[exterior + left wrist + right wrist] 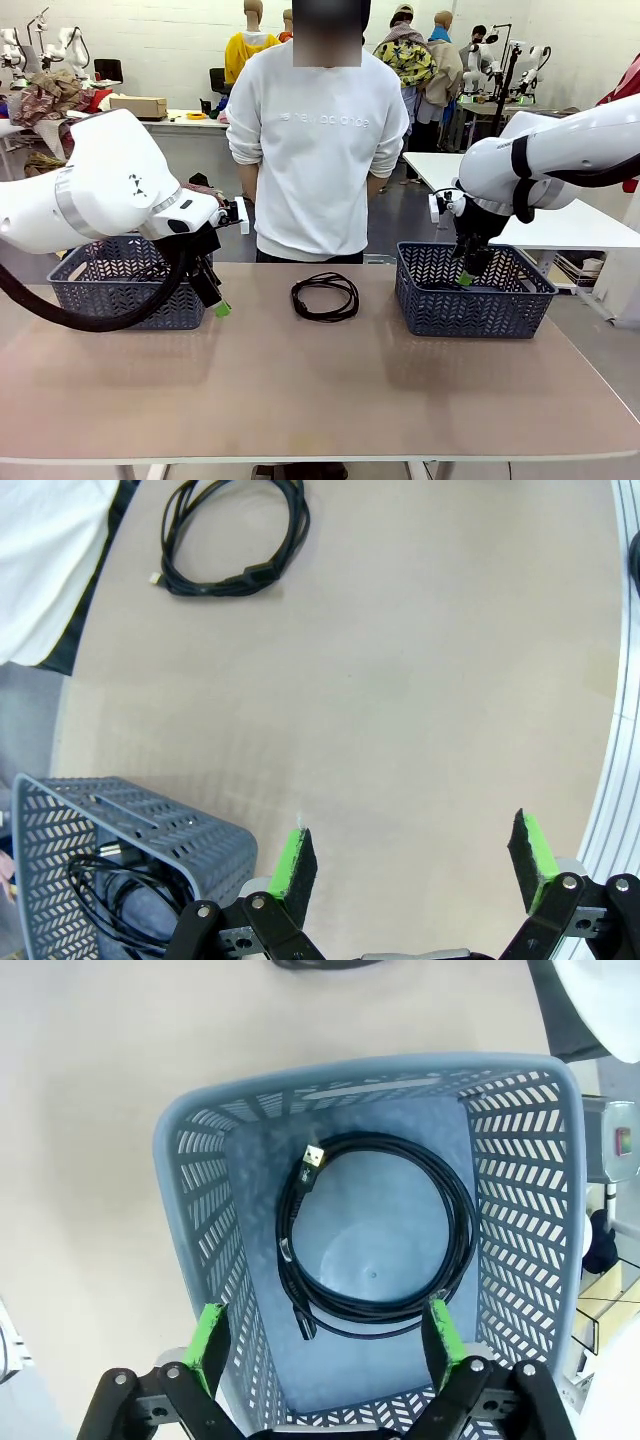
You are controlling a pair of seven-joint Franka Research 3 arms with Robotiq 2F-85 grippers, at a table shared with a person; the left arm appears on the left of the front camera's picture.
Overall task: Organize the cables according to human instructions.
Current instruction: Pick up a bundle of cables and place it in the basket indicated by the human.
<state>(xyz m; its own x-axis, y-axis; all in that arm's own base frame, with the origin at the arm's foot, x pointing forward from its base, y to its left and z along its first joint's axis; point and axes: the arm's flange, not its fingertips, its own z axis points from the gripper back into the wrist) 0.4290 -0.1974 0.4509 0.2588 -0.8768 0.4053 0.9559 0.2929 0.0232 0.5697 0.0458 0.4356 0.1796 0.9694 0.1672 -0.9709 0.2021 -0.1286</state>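
Observation:
One coiled black cable [324, 296] lies on the table in front of the person; the left wrist view has it at the top [232, 537]. My left gripper [218, 305] hangs open beside the left basket [125, 290], its green pads [296, 861] wide apart over bare tabletop. A cable [112, 888] lies inside that basket [120, 825]. My right gripper [468, 275] hovers open over the right basket [470, 295]. In the right wrist view another coiled cable [372, 1235] rests on that basket's floor, below my empty fingers [212, 1345].
The person [318, 140] stands at the far edge with hands behind the back. Both blue-grey mesh baskets sit near the far corners. The tabletop [320, 390] spreads wide in front. The table's metal rim [625, 740] runs along the right of the left wrist view.

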